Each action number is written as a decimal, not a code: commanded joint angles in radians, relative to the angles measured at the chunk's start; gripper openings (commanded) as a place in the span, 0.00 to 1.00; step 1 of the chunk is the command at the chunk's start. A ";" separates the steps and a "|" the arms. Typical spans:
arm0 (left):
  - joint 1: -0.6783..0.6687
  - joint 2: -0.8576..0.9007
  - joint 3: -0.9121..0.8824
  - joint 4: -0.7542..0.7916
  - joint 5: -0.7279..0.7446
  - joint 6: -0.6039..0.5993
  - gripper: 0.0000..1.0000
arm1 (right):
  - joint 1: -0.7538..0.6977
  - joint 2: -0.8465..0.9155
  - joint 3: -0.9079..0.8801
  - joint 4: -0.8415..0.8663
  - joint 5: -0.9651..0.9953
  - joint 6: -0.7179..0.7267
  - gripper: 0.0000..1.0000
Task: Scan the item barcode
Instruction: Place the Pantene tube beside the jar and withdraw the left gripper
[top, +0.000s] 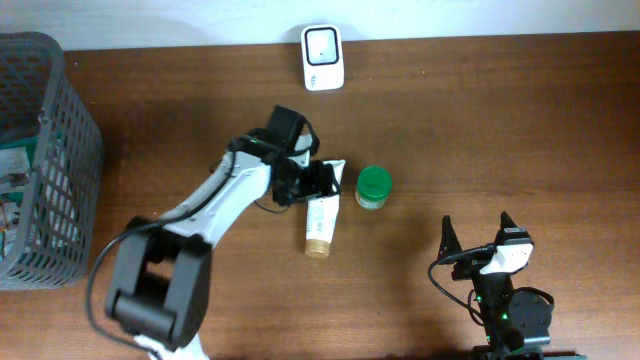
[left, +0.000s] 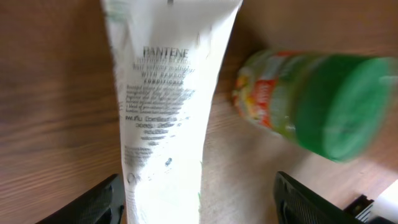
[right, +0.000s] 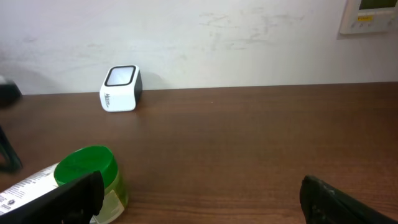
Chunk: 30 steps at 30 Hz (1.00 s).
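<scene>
Conditioner tube (top: 322, 218) lies flat on the table (top: 520, 120) between our left gripper's (top: 322, 183) spread jaws, unpinched, just beside a green-capped jar (top: 374, 187). We judge it light, soft and slick; better to grip its flat crimped end. Our right gripper (top: 477, 228) hangs wide apart.

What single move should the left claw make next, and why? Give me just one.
Probably lift the open left claw away from the white tube, toward the crate. The claw stands open astride the tube, which lies flat on the table beside the green-lidded jar. The scanner sits at the far edge, but the tube is likely to be left lying where it is.
</scene>
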 joint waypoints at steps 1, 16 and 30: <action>0.059 -0.129 0.037 -0.051 -0.035 0.121 0.75 | 0.005 -0.006 -0.007 -0.002 0.005 0.004 0.98; 0.113 -0.165 0.431 -0.456 -0.175 0.338 0.78 | 0.005 -0.006 -0.007 -0.002 0.005 0.004 0.98; 0.381 -0.165 0.832 -0.569 -0.193 0.369 0.77 | 0.005 -0.006 -0.007 -0.002 0.005 0.004 0.98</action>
